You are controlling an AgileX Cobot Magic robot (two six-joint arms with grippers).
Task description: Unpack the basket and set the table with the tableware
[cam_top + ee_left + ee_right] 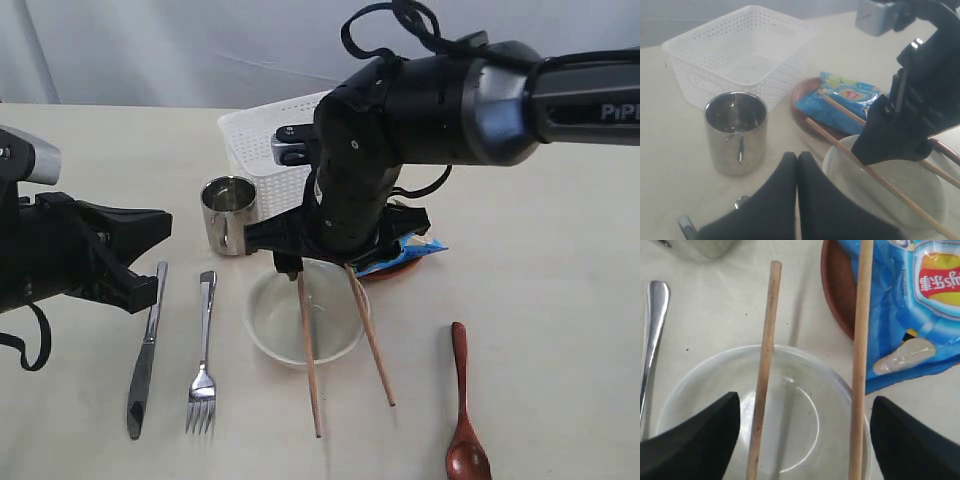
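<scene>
Blue Lay's chips bag [905, 320] on plate [836, 290]

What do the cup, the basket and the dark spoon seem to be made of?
Shiny cylindrical cup: polished steel, mirror reflections.
White rectangular lattice basket: moulded plastic, matte, uniform perforations.
Reddish-brown spoon: probably lacquered wood, glossy highlight on its bowl.

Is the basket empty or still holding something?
Empty: in the left wrist view the basket shows a bare lattice floor, with nothing inside.
</scene>
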